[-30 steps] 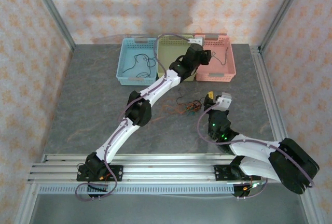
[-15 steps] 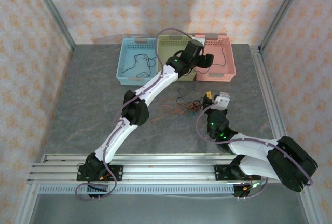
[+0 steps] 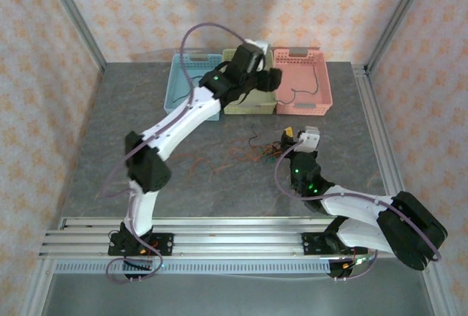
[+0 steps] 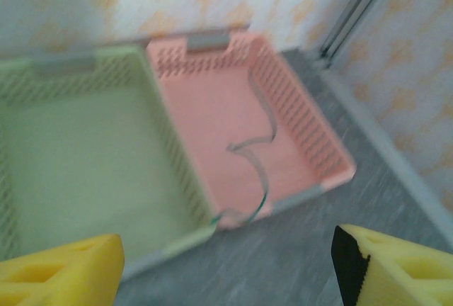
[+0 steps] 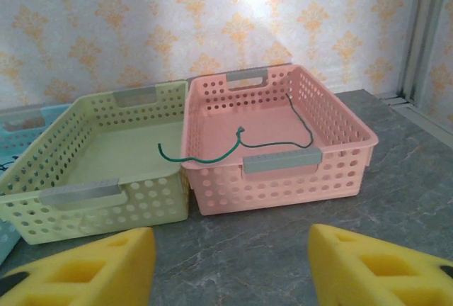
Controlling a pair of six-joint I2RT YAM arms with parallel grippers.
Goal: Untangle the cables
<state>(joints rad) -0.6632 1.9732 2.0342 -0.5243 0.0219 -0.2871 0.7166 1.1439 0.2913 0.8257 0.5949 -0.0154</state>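
Note:
A green cable lies in the pink basket, with one end draped over the rim toward the yellow-green basket. The same cable appears blurred in the left wrist view. A tangle of orange-red and black cables lies on the table just left of my right gripper. My left gripper hangs raised over the baskets' near edge. Its yellow fingers stand wide apart with nothing between them. My right gripper is open and empty, low over the table, facing the baskets.
A blue basket stands left of the yellow-green one, all three in a row at the back. A stray orange wire lies left of the tangle. Metal frame rails run along the table's right side.
My left arm has risen and swung left, away from the pink basket, and its jaws have opened, leaving the green cable there. My right gripper's jaws have spread slightly wider.

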